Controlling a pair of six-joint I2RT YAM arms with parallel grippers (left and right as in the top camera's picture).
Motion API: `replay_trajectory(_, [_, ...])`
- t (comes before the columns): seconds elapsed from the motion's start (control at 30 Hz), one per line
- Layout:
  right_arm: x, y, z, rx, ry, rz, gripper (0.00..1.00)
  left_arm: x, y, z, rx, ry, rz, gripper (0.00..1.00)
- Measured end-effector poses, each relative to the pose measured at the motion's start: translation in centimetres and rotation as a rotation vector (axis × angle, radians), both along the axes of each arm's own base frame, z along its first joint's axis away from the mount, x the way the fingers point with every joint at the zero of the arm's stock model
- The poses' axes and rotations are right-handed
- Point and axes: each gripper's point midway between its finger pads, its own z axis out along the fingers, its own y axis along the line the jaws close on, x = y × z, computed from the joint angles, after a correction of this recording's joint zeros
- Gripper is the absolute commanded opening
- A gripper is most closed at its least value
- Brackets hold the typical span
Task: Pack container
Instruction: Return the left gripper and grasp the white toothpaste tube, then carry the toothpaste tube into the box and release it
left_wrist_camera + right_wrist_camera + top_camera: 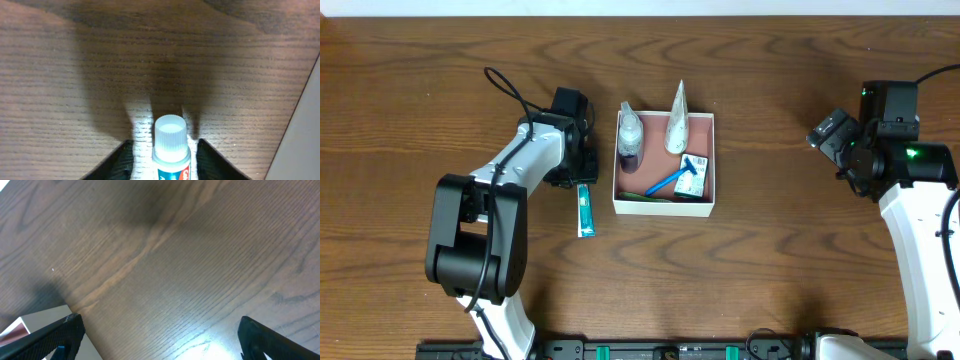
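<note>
Wooden table (770,270). Green-and-white toothpaste tube (584,210) lies flat on it, lengthwise front to back; left wrist view shows its white cap (170,131). Grouped to its right: small bottle (630,140) with dark contents, white tube (676,120) beside it, blue razor (668,183) touching a green-and-white packet (696,186).

Overhead: straight down, far, whole table (770,280). Left wrist: close, shares toothpaste tube (171,145). Right wrist: close, container (35,317) corner at 8 o'clock.
</note>
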Motion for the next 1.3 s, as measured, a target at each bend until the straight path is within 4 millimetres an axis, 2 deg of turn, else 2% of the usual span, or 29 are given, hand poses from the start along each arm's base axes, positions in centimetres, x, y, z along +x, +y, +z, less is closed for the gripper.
replay_trajectory(0.27, [0.0, 0.0, 0.0, 0.000, 0.000, 0.000, 0.99, -0.8, 0.0, 0.0, -0.007, 0.034, 0.005, 0.15])
replay_trajectory(0.4, [0.0, 0.0, 0.0, 0.000, 0.000, 0.000, 0.99, -1.7, 0.6, -0.1, -0.001, 0.074, 0.017, 0.12])
replay_trajectory(0.5, [0.0, 0.0, 0.0, 0.000, 0.001, 0.000, 0.99, -2.4, 1.5, 0.6, 0.002, 0.098, 0.040, 0.11])
replay_trajectory(0.6, [0.0, 0.0, 0.0, 0.000, 0.001, 0.000, 0.99, -2.2, 2.2, 3.1, -0.008, 0.050, 0.061, 0.10])
replay_trajectory(0.73, [0.0, 0.0, 0.0, 0.000, 0.001, 0.000, 0.99, -1.6, 2.3, 8.5, -0.036, -0.103, 0.067, 0.06])
replay_trajectory(0.87, [0.0, 0.0, 0.0, 0.000, 0.001, 0.000, 0.99, -2.4, 1.1, 13.7, -0.066, -0.245, 0.021, 0.06])
replay_trajectory(0.97, [0.0, 0.0, 0.0, 0.000, 0.001, 0.000, 0.99, -3.3, -0.8, 16.3, -0.083, -0.323, -0.062, 0.06])
replay_trajectory(1.17, [0.0, 0.0, 0.0, 0.000, 0.001, 0.000, 0.99, -4.9, -3.7, 18.9, -0.102, -0.406, -0.185, 0.06])
replay_trajectory(1.3, [0.0, 0.0, 0.0, 0.000, 0.001, 0.000, 0.99, -4.6, -5.2, 19.7, -0.107, -0.459, -0.242, 0.06])
